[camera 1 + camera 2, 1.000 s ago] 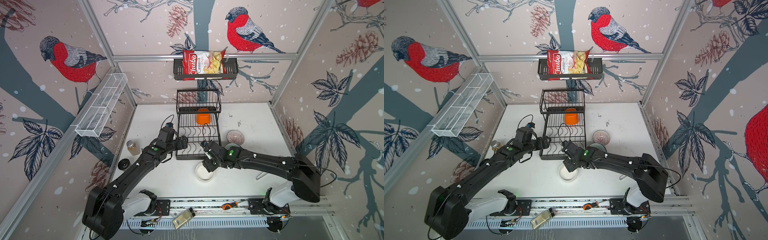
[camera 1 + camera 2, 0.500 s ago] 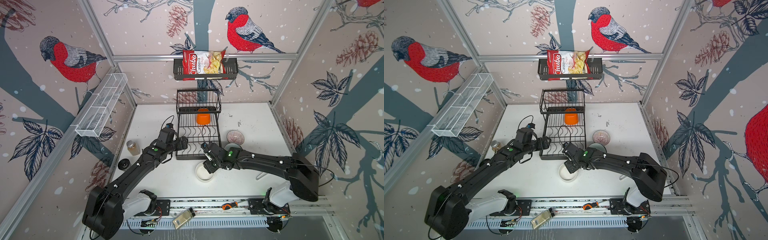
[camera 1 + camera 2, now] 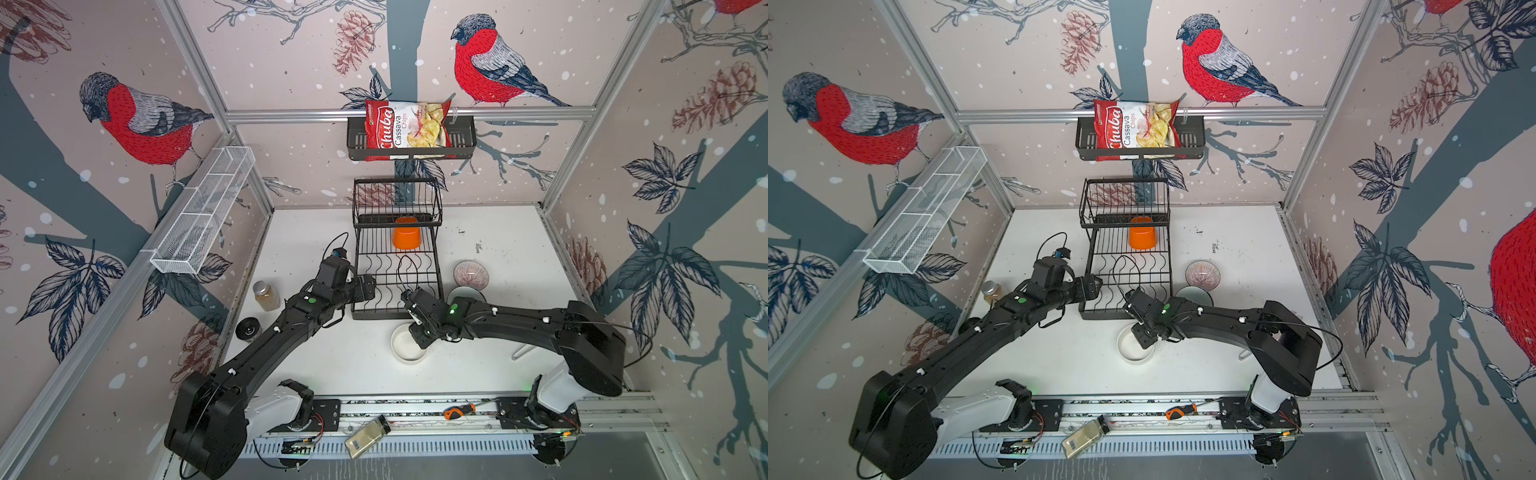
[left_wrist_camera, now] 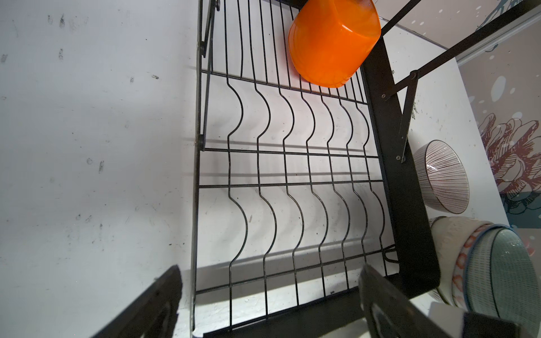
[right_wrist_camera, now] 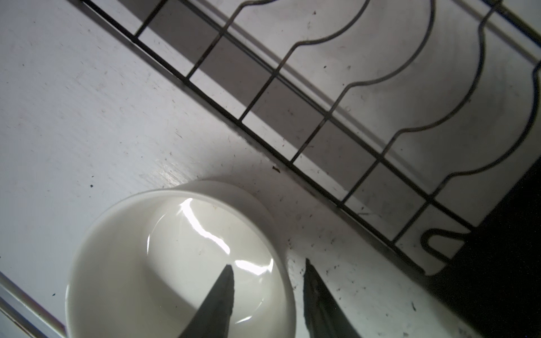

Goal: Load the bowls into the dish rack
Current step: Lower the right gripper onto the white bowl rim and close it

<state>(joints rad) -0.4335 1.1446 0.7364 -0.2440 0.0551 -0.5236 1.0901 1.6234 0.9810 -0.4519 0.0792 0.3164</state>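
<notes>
Right jaws: are being held partly apart by the right gripper point(image 5: 268, 263), astride the rim of the white bowl point(image 5: 152, 263). One finger is being placed inside the cavity and the other outside the wall. A gap is showing at the inner finger, so nothing is being clamped yet.
Left jaws: are being held wide apart, with nothing between them. The left gripper point(image 4: 270, 270) is being hovered over the near left corner of the dish rack point(image 3: 376, 317).
Reason for right pose: the wall is being straddled, by judgement, because a round bowl wider than the jaws is offering no purchase except a rim pinch.
Reason for left pose: the wavy slots are being left unobstructed. The left arm is probably being stationed to steady the dish rack, though this is a judgement.
White bowl, place: is being rested on the table point(image 3: 332, 353), just beside the near edge of the dish rack and apart from it.
White bowl, heading: the mouth is being pointed straight up and the base is being seated flat. No long axis is being presented, since the outline is round; the one axis is vertical.
Orange bowl point(image 3: 406, 238): is being carried on the far end of the dish rack's lower grid, beneath the raised basket, mouth apparently turned down.
Striped bowl point(image 3: 471, 274): is being stood mouth up, just beside the right side of the dish rack.
Nested bowls point(image 4: 480, 263): are being stacked beside the near right corner of the dish rack.
</notes>
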